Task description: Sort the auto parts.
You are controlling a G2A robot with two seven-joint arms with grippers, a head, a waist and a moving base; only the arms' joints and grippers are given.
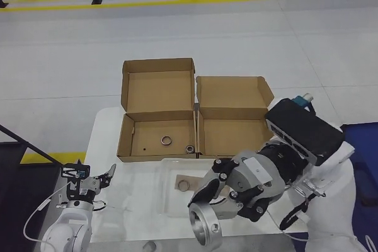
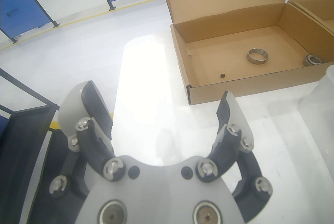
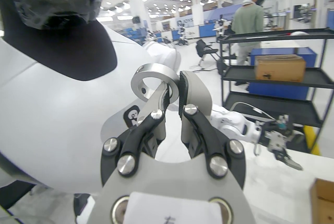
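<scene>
My right gripper (image 3: 174, 88) is shut on the wall of a large silver metal ring (image 3: 154, 81), one finger inside its bore. In the top view that large silver ring (image 1: 206, 227) hangs above the table's front edge, held by the right gripper (image 1: 209, 203). My left gripper (image 2: 161, 105) stands open and empty over the table's left part, also seen from above as the left gripper (image 1: 99, 178). The left cardboard box (image 1: 129, 135) holds a steel ring (image 1: 167, 140), a small bearing (image 1: 189, 149) and a tiny dark piece (image 2: 223, 75). The right cardboard box (image 1: 264, 135) looks bare inside.
A clear plastic tray (image 1: 170, 208) lies in front of the boxes with a small brown ring (image 1: 184, 184) in it. Both box lids stand open at the back. A small grey part (image 1: 149, 246) lies at the table's front edge.
</scene>
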